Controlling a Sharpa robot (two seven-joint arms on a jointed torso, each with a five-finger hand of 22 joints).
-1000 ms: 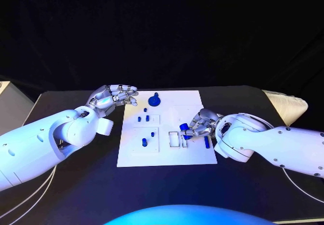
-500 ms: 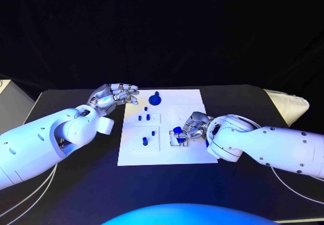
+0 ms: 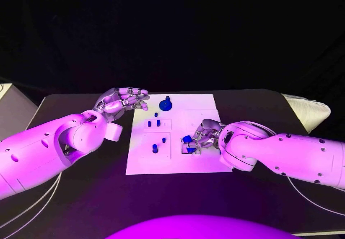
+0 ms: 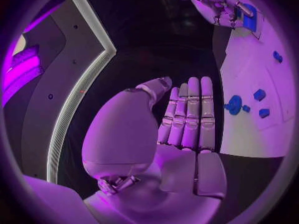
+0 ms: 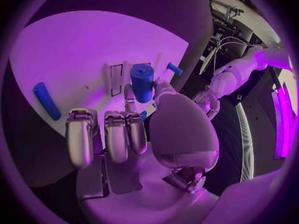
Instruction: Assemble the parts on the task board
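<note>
The white task board (image 3: 188,112) lies mid-table. My right hand (image 3: 205,134) hovers over its right half and pinches a blue cylinder (image 3: 188,139), which stands upright above the narrow slots (image 5: 116,79). In the right wrist view the cylinder (image 5: 142,82) sits between thumb and finger. A blue bar (image 5: 47,100) lies flat on the board beside the hand. A round blue knob (image 3: 166,104) and several small blue pegs (image 3: 154,148) occupy the board's left half. My left hand (image 3: 122,102) hangs off the board's far left corner, fingers (image 4: 187,119) straight and holding nothing.
A pale ribbed object (image 3: 309,112) sits at the table's right edge, and a light box (image 3: 7,97) at the left edge. Bare black table (image 3: 86,189) stretches in front of the board and to its left.
My right hand has carried the blue cylinder slightly left, still over the slots. The left hand has stayed put.
</note>
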